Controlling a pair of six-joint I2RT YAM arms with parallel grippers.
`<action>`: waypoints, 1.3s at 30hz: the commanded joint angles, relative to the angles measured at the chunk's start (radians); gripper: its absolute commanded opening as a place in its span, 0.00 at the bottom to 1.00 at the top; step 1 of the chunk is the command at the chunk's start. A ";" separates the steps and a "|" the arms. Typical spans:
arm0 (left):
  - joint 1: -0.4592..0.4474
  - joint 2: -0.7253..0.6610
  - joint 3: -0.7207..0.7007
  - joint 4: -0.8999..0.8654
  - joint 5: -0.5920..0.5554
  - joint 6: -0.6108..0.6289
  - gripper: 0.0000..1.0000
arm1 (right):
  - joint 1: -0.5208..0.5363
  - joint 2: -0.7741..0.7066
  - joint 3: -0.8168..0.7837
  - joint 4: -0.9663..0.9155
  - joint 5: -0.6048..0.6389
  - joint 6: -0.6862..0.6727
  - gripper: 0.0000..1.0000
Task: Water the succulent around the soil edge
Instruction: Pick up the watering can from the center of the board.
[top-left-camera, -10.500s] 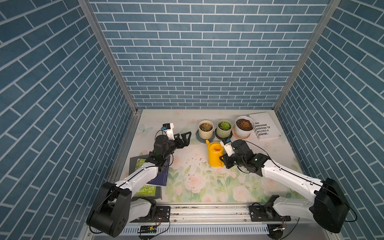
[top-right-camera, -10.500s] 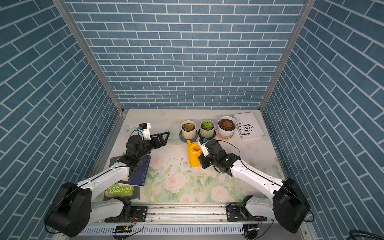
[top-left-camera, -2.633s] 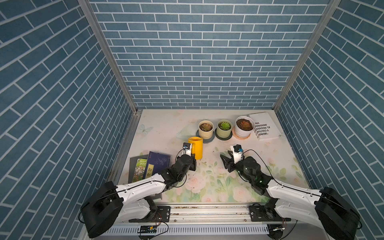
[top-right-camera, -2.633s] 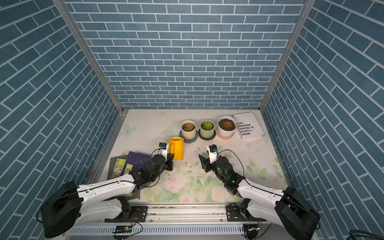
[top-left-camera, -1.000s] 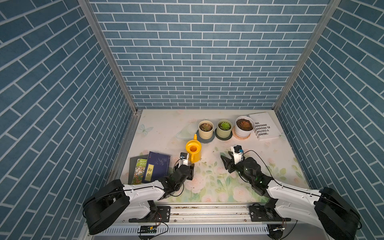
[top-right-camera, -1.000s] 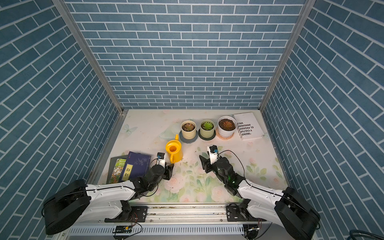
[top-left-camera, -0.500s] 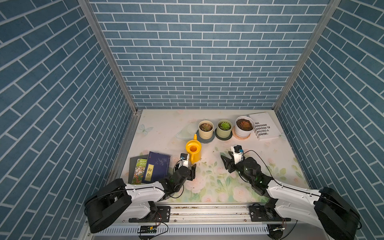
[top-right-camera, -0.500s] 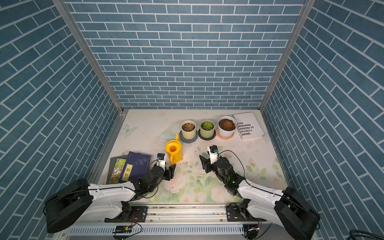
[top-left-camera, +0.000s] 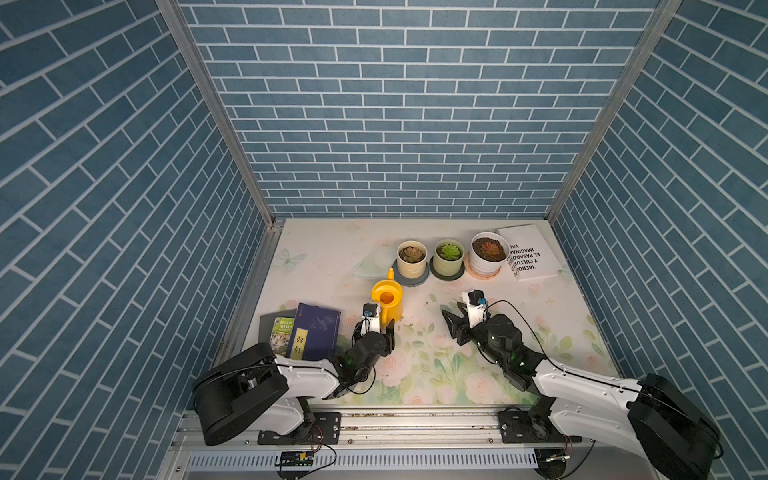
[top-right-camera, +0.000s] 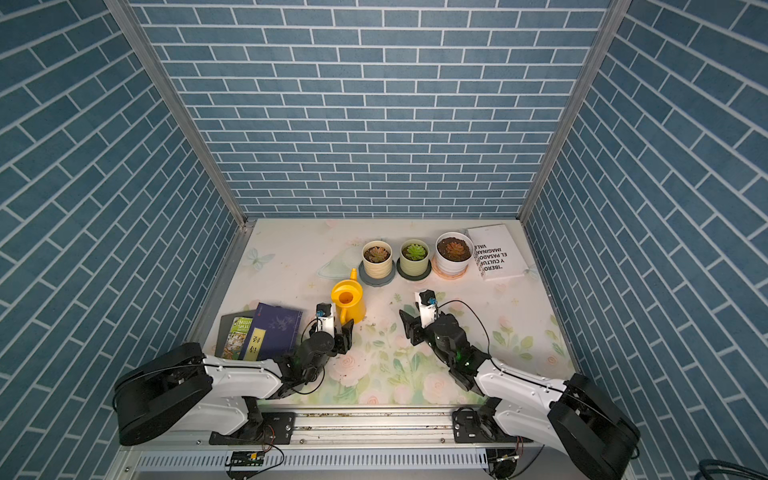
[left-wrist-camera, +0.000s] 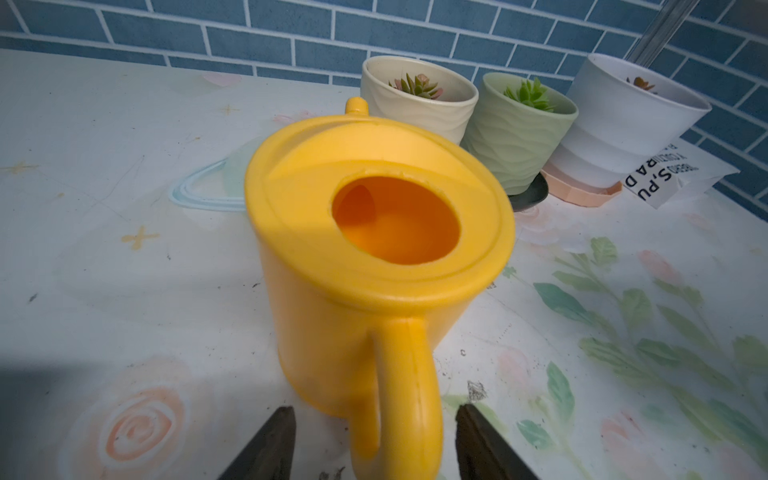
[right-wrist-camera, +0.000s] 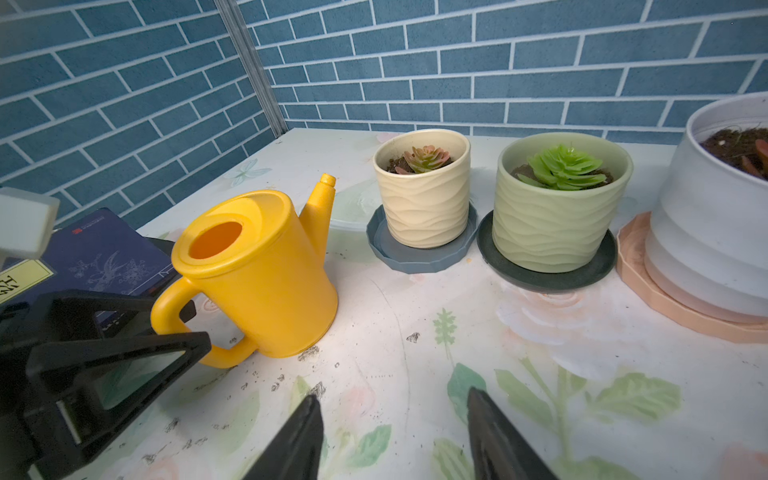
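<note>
**The yellow can sits on the table, and no one holds it**

The watering can (top-left-camera: 388, 301) stands up straight on the flowery table (top-left-camera: 324, 257). Its spout points toward the back wall. It is near the cream pot (top-left-camera: 411, 266) but does not touch it.

The left gripper (left-wrist-camera: 374, 449) is low, right in front of the can. Its two black fingers (left-wrist-camera: 274, 444) are apart, one on each side of the can's handle (left-wrist-camera: 407, 395). In the left wrist view there is a gap between each finger and the handle, so the jaws are open and do not squeeze anything.

The right gripper (right-wrist-camera: 395, 440) is to the right of the can, well apart from it. Its jaws are open too, and there is only table between them.

The succulent (top-left-camera: 489, 249) is the reddish one in the big white pot (top-left-camera: 484, 266). It is at the back of the table, at the right end of the row of three pots (the bright green one (top-left-camera: 449, 251) is in the middle). The pot sits on a pink saucer (right-wrist-camera: 681, 307), with a white book (top-left-camera: 528, 253) just beside it. The soil edge (top-right-camera: 444, 243) is a dark brown ring around the plant, inside the white rim. Both grippers are well away from it.

Some dark books (top-left-camera: 313, 336) lie on the left side of the table.
</note>
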 joint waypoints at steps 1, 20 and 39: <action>-0.007 0.038 0.006 0.047 -0.004 0.011 0.57 | -0.003 0.014 -0.009 0.028 -0.003 0.030 0.59; -0.007 0.035 0.016 0.009 -0.001 0.038 0.00 | -0.003 0.036 -0.004 0.022 0.002 0.032 0.58; -0.006 -0.222 0.035 -0.188 0.114 0.100 0.00 | -0.006 0.010 -0.008 0.011 0.037 0.030 0.58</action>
